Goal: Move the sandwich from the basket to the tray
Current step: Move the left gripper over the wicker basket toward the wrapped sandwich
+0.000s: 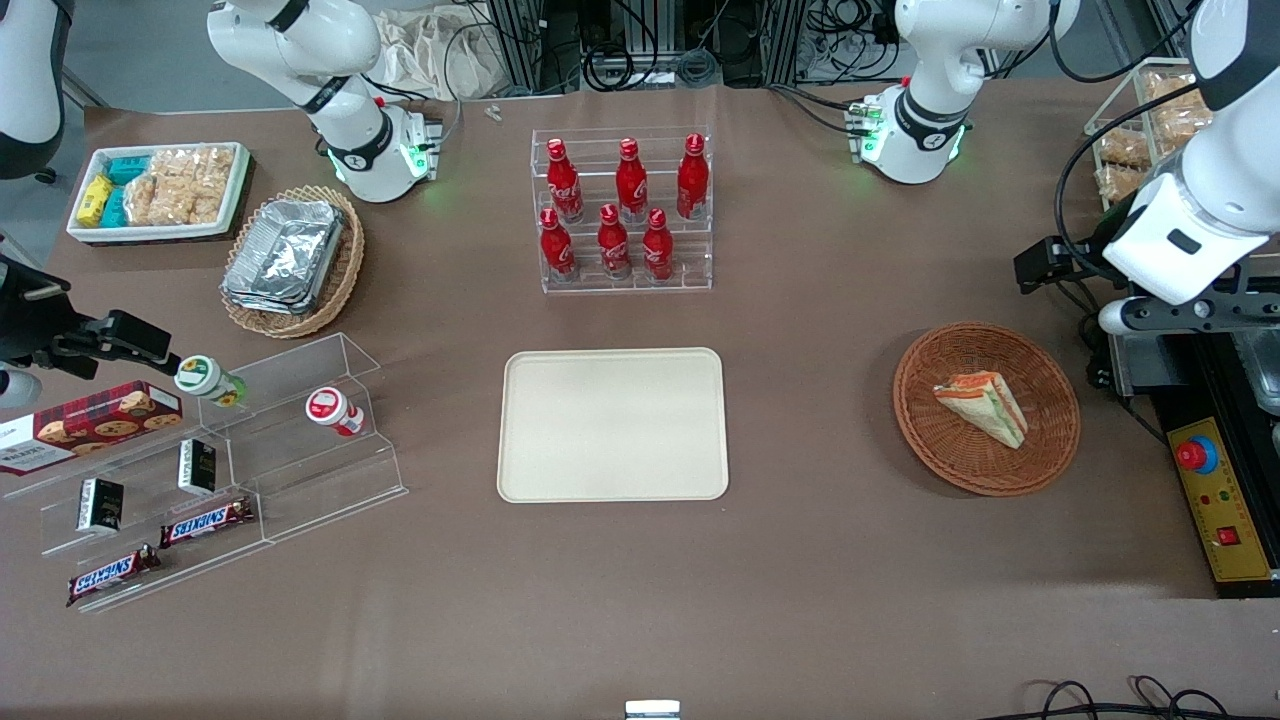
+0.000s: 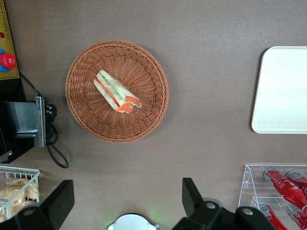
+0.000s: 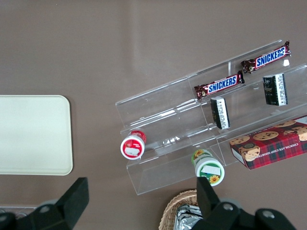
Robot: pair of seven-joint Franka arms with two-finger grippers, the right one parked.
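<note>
The sandwich (image 1: 985,405) (image 2: 116,92), a pale wedge with orange and green layers, lies on its side in the round reddish-brown basket (image 1: 985,475) (image 2: 86,72) toward the working arm's end of the table. The cream tray (image 1: 613,425) (image 2: 283,91) lies bare at the table's middle. My gripper (image 1: 1045,268) (image 2: 125,199) hangs high above the table, a little farther from the front camera than the basket. It is open, its fingers wide apart with nothing between them, and it is well clear of the sandwich.
A clear rack of red bottles (image 1: 622,210) stands farther from the front camera than the tray. A yellow control box with a red button (image 1: 1215,500) sits beside the basket at the table's edge. Acrylic snack shelves (image 1: 200,470) and a tan basket of foil containers (image 1: 290,260) lie toward the parked arm's end.
</note>
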